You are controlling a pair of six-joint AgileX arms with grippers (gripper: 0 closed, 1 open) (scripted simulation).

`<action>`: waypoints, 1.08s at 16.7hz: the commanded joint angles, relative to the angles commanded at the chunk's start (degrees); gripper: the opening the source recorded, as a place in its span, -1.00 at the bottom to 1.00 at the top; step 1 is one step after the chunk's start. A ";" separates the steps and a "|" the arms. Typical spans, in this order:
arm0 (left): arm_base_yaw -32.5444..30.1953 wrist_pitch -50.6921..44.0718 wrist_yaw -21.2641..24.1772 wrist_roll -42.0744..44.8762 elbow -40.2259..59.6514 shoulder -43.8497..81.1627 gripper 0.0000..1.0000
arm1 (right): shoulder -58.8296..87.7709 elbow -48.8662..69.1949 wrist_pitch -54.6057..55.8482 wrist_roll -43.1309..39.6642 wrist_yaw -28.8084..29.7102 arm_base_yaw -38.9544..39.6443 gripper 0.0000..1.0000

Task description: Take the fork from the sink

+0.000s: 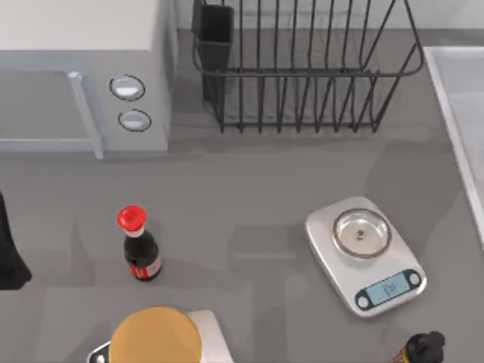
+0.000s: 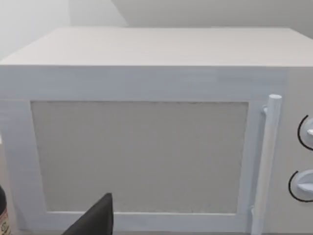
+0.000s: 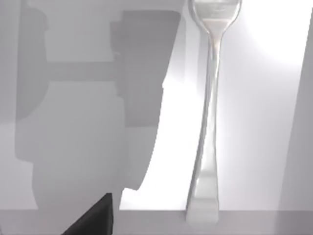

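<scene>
The fork [image 3: 209, 122] is slim and shiny silver. It lies flat on the pale floor of the sink [image 3: 259, 122], and its handle end touches the sink's wall. In the right wrist view a dark part of my right gripper [image 3: 95, 218] hangs above the sink floor, to one side of the fork's handle and apart from it. The gripper's shadow falls on the floor beside the fork. In the top view the sink's raised rim [image 1: 448, 113] runs along the right edge of the table. My left arm [image 1: 7, 253] is parked at the table's left edge, facing the microwave [image 2: 142, 147].
A white microwave [image 1: 83, 76] stands at the back left and a black wire dish rack [image 1: 302, 68] at the back middle. A kitchen scale [image 1: 365, 253] sits left of the sink. There is a red-capped bottle [image 1: 138, 246], a dark bottle [image 1: 420, 349], and a round brown object [image 1: 157, 336] at the front.
</scene>
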 joint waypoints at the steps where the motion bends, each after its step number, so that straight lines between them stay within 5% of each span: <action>1: 0.00 0.00 0.00 0.00 0.00 0.00 1.00 | 0.00 0.00 0.00 0.00 0.00 0.00 1.00; 18: 0.00 0.00 0.00 0.00 0.00 0.00 1.00 | 12.05 -12.86 24.91 0.19 0.15 0.07 1.00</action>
